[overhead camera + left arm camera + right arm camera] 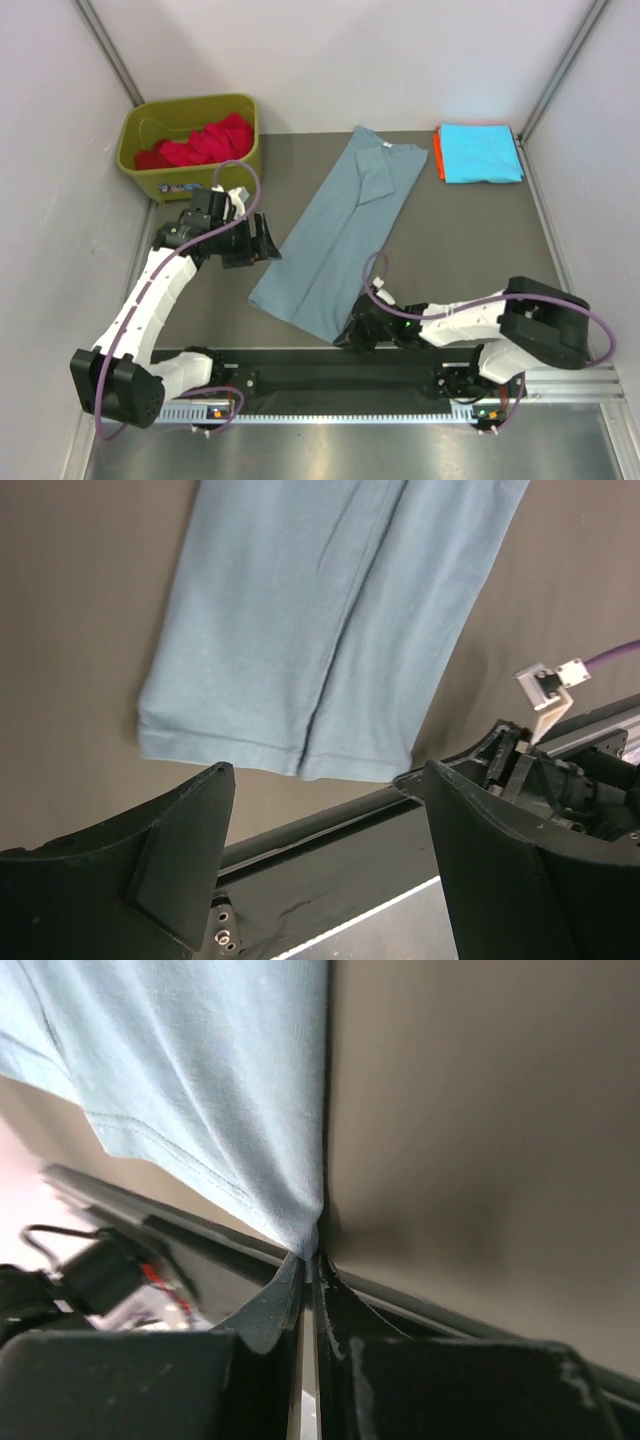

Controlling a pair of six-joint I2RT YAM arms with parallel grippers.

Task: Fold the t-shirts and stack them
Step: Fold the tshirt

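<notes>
In the top view, a crumpled red t-shirt (205, 142) fills the olive-green bin (215, 178) at 10 o'clock on the table (470, 240). The grey-blue t-shirt (335, 240) lies flat at centre, folded lengthwise into a long strip, with its collar toward 1 o'clock and its hem toward 7 o'clock. A small neck label (381, 147) shows at the collar. At 2 o'clock a folded cyan t-shirt (480, 152) rests on an orange t-shirt (438, 150), of which only an edge shows. The left gripper (262, 240) hovers at 9 o'clock of the strip. Its wrist view alone shows the matte black fingers (180, 850) spread wide above the stitched hem. The right gripper (352, 335) sits at the hem's 5 o'clock corner. Only its wrist view shows the fingers (270, 1305) pressed together on the soft knit fabric.
</notes>
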